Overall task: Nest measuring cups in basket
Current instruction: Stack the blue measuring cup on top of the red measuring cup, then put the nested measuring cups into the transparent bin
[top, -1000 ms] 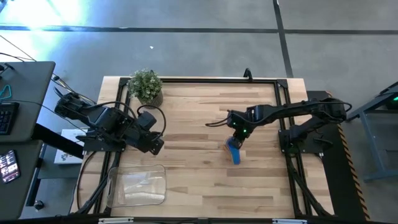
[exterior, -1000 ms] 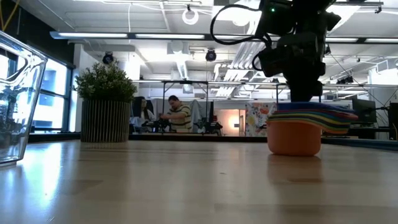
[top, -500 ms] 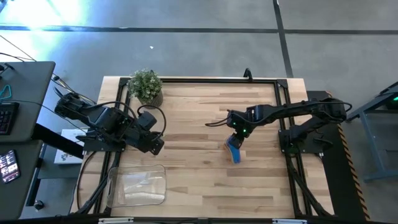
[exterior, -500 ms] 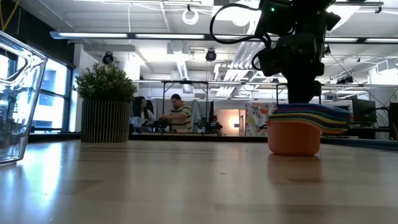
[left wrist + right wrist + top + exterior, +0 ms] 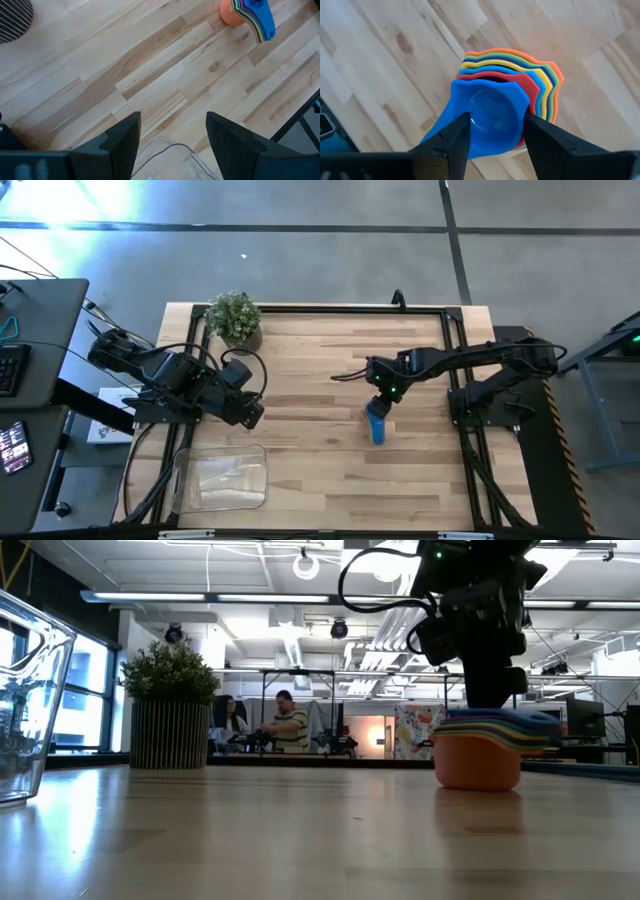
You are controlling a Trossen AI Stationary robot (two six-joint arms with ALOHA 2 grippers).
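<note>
Measuring cups (image 5: 495,120) sit stacked between the right gripper's (image 5: 492,132) parted jaws.

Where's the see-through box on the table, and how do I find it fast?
Start at the wooden table and find the leafy potted plant at one edge. Go straight across to the opposite edge, past the left arm, where the basket lies flat. It is the only clear thing there, unlike the colourful stack of measuring cups.
</note>
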